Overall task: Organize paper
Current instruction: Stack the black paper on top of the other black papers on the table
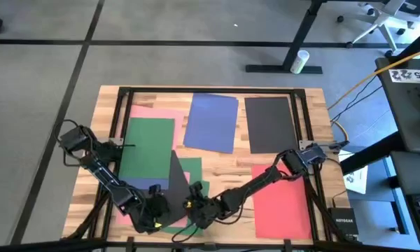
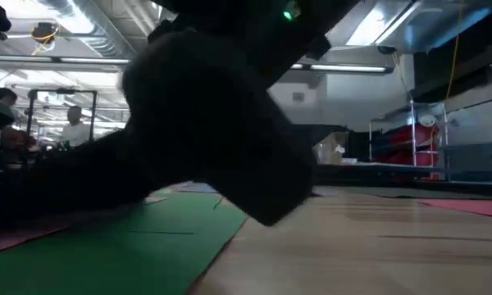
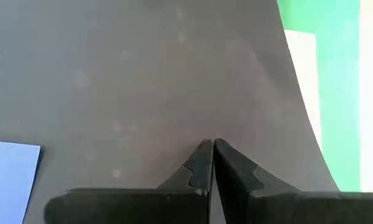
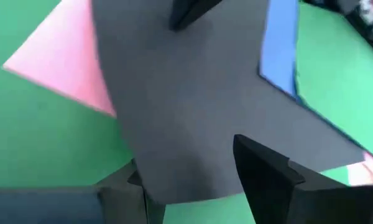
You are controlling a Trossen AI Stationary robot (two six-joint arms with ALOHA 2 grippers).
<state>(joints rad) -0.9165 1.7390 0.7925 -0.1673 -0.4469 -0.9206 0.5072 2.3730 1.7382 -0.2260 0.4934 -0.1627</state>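
Observation:
A black sheet of paper (image 1: 176, 171) lies near the table's front middle, over green (image 4: 43, 143), pink (image 4: 68, 62) and blue (image 4: 278, 43) sheets. My left gripper (image 1: 161, 208) is shut, its tips (image 3: 212, 146) down on this sheet's face (image 3: 174, 74). My right gripper (image 1: 191, 208) is open at the sheet's near edge (image 4: 193, 198). One of its fingers (image 4: 267, 174) stands over the sheet, and the other (image 4: 127, 193) shows beside and below that edge. A dark arm fills most of the low view. My left gripper rests its shut fingertips on the black sheet's flat face (image 3: 205, 124), coming from above at a slant. Nothing shows between the fingers. The sheet's edge beside them (image 3: 298, 93) curves. My right gripper stands astride the sheet's edge; I cannot tell whether it touches it.
Farther back lie a pink sheet (image 1: 150, 112) under a green one (image 1: 148, 143), a blue sheet (image 1: 211, 120) and another black one (image 1: 269, 122). A red sheet (image 1: 280, 199) lies at the near right. A dark metal frame (image 1: 210, 91) edges the table.

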